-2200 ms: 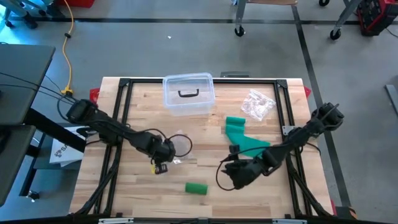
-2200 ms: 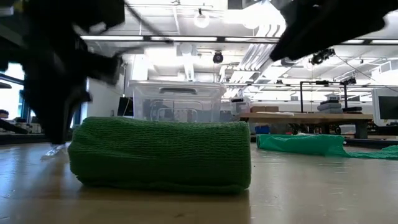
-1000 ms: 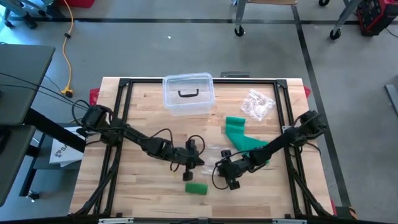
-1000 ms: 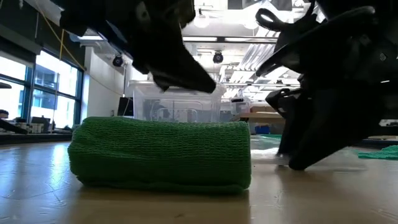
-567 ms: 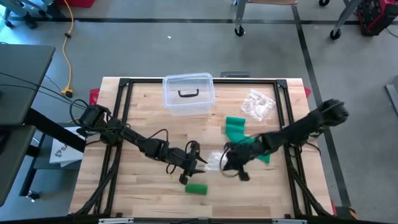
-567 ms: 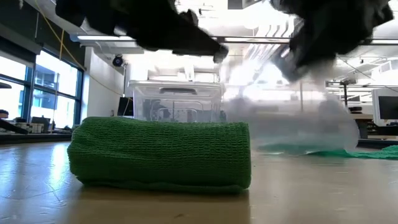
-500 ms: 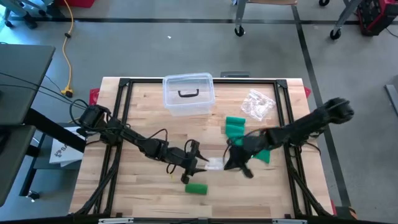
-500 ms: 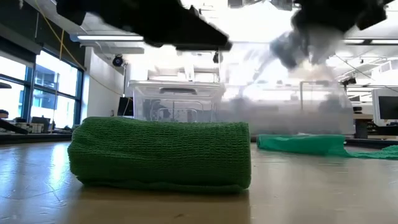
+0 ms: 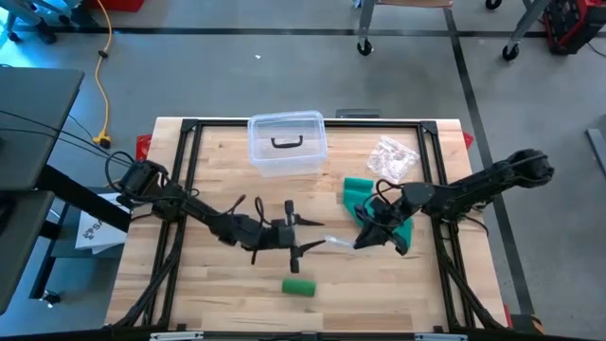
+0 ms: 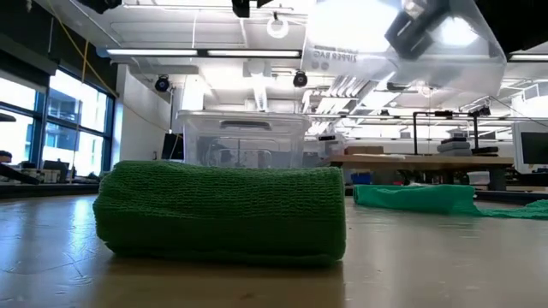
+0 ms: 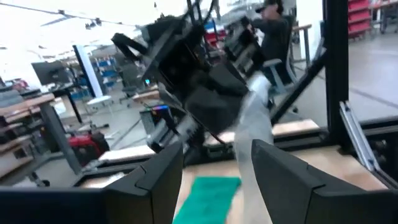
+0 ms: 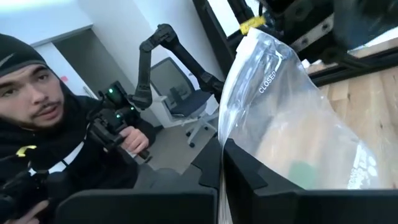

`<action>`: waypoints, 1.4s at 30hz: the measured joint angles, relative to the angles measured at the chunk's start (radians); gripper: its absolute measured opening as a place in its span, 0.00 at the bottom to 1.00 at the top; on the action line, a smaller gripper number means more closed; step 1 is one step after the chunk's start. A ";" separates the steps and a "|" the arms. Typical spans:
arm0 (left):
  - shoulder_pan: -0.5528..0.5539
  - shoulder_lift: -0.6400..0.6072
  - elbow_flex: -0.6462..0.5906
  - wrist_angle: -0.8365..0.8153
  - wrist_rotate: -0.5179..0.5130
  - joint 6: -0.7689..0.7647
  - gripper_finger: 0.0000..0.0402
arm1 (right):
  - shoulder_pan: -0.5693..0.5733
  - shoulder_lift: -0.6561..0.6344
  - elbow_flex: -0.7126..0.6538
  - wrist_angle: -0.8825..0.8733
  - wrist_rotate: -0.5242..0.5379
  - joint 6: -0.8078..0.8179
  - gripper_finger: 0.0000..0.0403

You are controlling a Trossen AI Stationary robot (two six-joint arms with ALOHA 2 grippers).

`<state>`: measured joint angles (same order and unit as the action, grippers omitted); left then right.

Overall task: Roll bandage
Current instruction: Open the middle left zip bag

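Holding a clear plastic zipper bag aloft in shut right fingers, left fingers open and empty; rolled green bandage awaits on tabletop, second green bandage unrolled.

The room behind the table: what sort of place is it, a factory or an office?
Probably a robotics lab or workshop. The low view shows long workbenches loaded with equipment under an open ceiling with strip lights, and the right wrist view shows a person working handheld controls beside another robot arm.
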<state>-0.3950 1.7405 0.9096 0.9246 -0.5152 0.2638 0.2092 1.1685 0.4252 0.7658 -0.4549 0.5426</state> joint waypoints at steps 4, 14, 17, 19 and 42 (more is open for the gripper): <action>0.021 0.000 0.012 0.007 0.085 0.002 0.46 | 0.000 -0.001 0.000 0.001 0.000 0.000 0.00; 0.036 0.020 0.092 -0.033 0.250 0.105 0.38 | 0.001 -0.001 0.001 -0.007 0.000 0.000 0.00; 0.035 0.020 0.102 -0.066 0.252 0.101 0.30 | 0.001 -0.001 0.002 -0.013 0.001 0.000 0.00; 0.035 0.021 0.107 -0.068 0.252 0.105 0.23 | 0.001 -0.001 0.002 -0.023 0.014 0.000 0.00; -0.002 -0.042 0.072 -0.570 -0.121 -0.584 0.03 | 0.029 -0.228 0.166 -0.716 0.681 -0.430 0.37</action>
<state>-0.3969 1.6981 0.9812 0.3546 -0.6365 -0.3206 0.2385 0.9404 0.5908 0.0496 0.2266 0.1126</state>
